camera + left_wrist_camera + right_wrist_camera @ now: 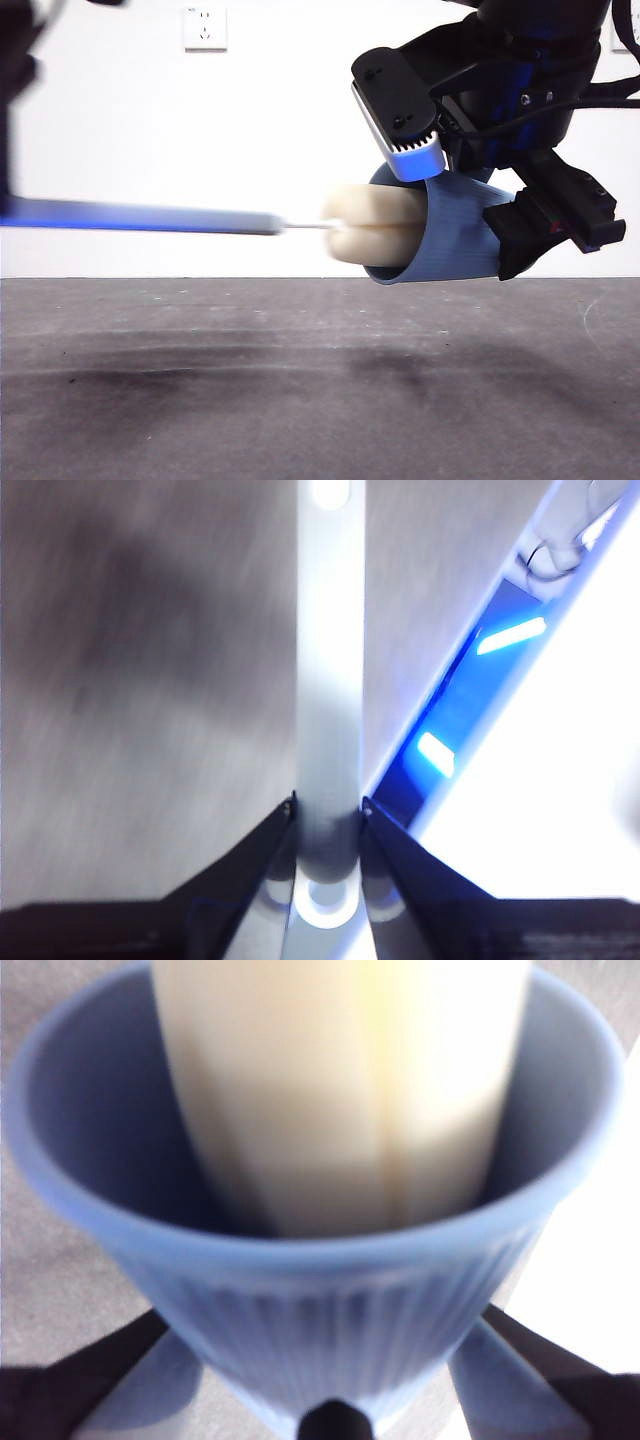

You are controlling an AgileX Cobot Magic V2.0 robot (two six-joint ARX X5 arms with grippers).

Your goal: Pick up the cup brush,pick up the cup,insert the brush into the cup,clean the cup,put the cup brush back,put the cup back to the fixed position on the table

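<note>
The right gripper point(500, 215) grasps the cup point(455, 235) on its side above the table point(300, 380), mouth toward 9 o'clock. The left gripper point(328, 815) clenches the brush point(372, 237), sponge inside the cup.

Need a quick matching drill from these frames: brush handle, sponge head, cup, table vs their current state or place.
Things:
1. grey handle
2. sponge head
3. cup
4. table

States:
A. tipped on its side in the air, gripped by the right gripper
B. partly inside the cup's mouth
C. nothing resting on it
D. clamped by the left gripper

Pairs: 1-D, 2-B, 3-A, 4-C
</note>
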